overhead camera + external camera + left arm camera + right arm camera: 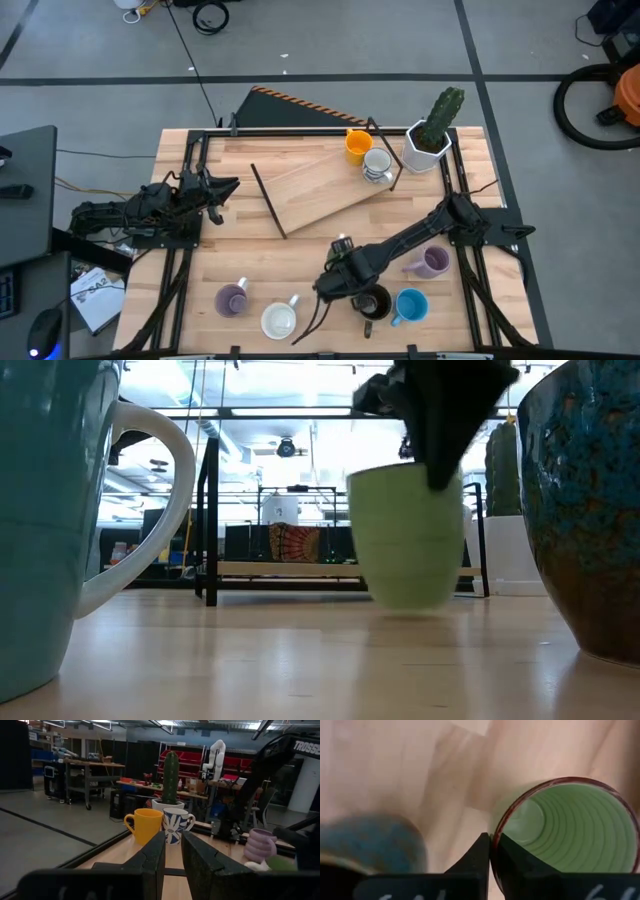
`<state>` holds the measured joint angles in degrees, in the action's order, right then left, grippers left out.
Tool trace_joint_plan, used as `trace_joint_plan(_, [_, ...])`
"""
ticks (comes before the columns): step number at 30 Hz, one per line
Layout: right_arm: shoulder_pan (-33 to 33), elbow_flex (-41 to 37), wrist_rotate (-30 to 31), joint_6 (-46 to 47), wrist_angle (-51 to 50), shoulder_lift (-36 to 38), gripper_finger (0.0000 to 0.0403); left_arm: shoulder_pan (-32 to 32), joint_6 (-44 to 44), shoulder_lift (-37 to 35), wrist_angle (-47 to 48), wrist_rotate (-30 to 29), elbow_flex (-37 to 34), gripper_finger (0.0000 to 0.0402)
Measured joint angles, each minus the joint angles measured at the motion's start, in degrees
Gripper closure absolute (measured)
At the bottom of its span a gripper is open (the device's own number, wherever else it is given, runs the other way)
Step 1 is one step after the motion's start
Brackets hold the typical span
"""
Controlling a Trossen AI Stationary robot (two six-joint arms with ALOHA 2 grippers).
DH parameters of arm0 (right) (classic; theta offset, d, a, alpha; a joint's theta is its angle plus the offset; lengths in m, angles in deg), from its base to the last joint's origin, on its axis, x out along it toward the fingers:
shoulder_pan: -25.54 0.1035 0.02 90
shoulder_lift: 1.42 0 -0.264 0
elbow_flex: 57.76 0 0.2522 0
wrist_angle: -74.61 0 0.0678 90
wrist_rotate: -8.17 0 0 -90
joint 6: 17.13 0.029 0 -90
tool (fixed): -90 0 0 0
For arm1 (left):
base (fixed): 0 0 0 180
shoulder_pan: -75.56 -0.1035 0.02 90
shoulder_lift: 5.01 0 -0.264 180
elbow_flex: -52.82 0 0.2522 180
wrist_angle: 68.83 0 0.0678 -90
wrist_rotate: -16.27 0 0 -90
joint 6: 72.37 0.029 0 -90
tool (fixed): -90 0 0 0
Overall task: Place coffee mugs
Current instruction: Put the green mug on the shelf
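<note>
Near the table's front edge, beside the dark brown mug [374,303], my right gripper [491,851] is pinching the green mug's [570,827] rim, fingers clamped together. My left gripper [222,190] is waiting at the left side.

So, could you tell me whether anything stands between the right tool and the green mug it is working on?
Nothing does: the right tool is already shut on the green mug's rim, one finger inside and one outside. The dark brown mug and blue mug stand just beside it.
</note>
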<state>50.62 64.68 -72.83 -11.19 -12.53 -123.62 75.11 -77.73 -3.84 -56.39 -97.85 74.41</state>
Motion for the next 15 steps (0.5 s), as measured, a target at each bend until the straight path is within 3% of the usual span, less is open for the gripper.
trace_joint_plan(8, [-3.75, 1.16, 1.67, -14.83, -4.22, 6.79, 0.0382, 0.00, 2.39, 0.00, -0.62, -0.02, 0.00, 0.0333])
trace_joint_plan(15, [-11.63, 1.23, 3.11, -29.80, -5.48, 11.62, 0.0379, 0.00, 5.52, -0.02, -1.66, -0.11, 0.00, 0.0333])
